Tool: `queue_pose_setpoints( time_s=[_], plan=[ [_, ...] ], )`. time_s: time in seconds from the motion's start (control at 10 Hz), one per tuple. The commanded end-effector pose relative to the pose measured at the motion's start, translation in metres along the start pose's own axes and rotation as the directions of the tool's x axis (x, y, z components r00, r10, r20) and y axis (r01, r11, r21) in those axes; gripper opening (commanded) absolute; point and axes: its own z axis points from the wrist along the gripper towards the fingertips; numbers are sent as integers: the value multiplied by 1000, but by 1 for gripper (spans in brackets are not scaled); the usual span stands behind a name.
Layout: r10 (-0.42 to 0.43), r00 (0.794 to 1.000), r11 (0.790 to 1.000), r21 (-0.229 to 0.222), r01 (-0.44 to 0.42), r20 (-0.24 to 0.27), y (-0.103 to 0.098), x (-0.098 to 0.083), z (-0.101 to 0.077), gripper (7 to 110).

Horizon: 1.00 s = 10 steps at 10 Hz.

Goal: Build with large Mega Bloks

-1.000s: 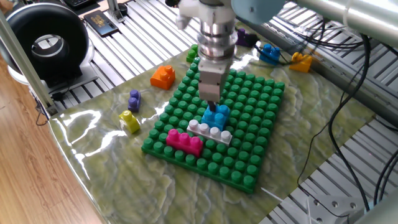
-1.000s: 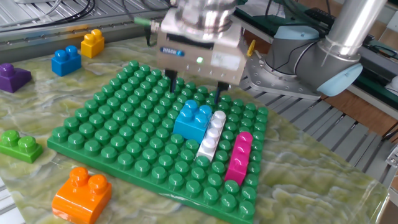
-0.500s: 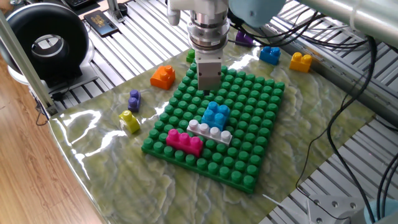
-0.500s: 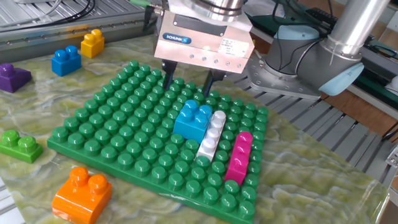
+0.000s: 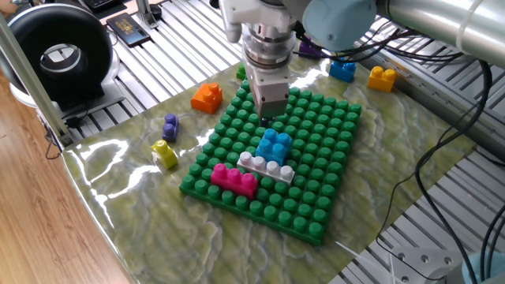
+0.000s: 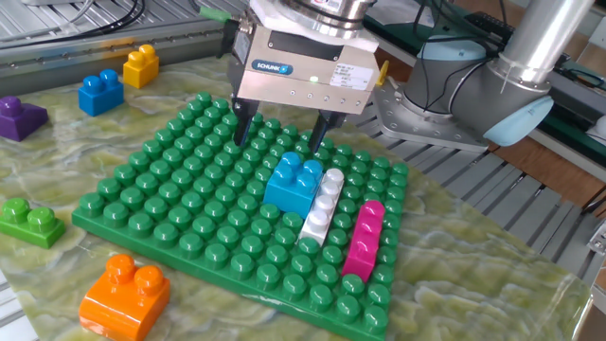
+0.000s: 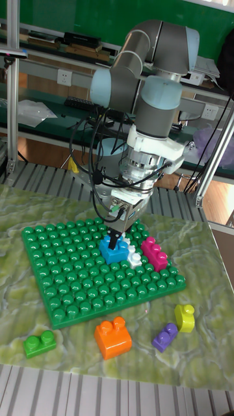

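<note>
A green studded baseplate (image 5: 319, 130) carries three Mega Bloks side by side: a light blue one (image 5: 274, 145), a white one (image 5: 267, 166) and a magenta one (image 5: 233, 178). They also show in the other fixed view as light blue (image 6: 294, 182), white (image 6: 322, 206) and magenta (image 6: 364, 239). My gripper (image 6: 279, 138) hangs open well above the plate's studs, right behind the light blue brick, with nothing between its fingers. In the tall view the gripper (image 7: 119, 239) partly covers the light blue brick (image 7: 112, 252).
Loose bricks lie around the plate: orange (image 5: 207, 97), small purple (image 5: 170, 125) and yellow (image 5: 165, 153) on one side, blue (image 5: 342, 69) and yellow (image 5: 382, 77) at the far end. A green brick (image 6: 30, 221) and a purple one (image 6: 19, 116) lie near the plate's edge.
My gripper has lifted off the light blue brick and drawn back toward the plate's far side. The three bricks on the plate have stayed put.
</note>
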Motion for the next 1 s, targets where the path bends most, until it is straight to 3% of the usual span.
queue_pose_setpoints(
  time_s=[0.0, 0.1, 0.2, 0.4, 0.6, 0.7, 0.9],
  plan=[
    [32, 999, 999, 16, -32, -15, -4, 1, 1, 66],
    [23, 999, 999, 37, -22, -42, -9, 8, 1, 66],
    [24, 999, 999, 26, -23, -43, -6, 8, 1, 66],
    [39, 998, 998, 49, -37, -41, -12, 8, 1, 66],
    [38, 999, 999, 14, -38, -34, -3, 6, 1, 66],
    [58, 997, 998, 29, -56, -42, -7, 8, 1, 66],
    [23, 998, 1000, 0, -23, -57, 9, 17, 1, 66]
  ],
)
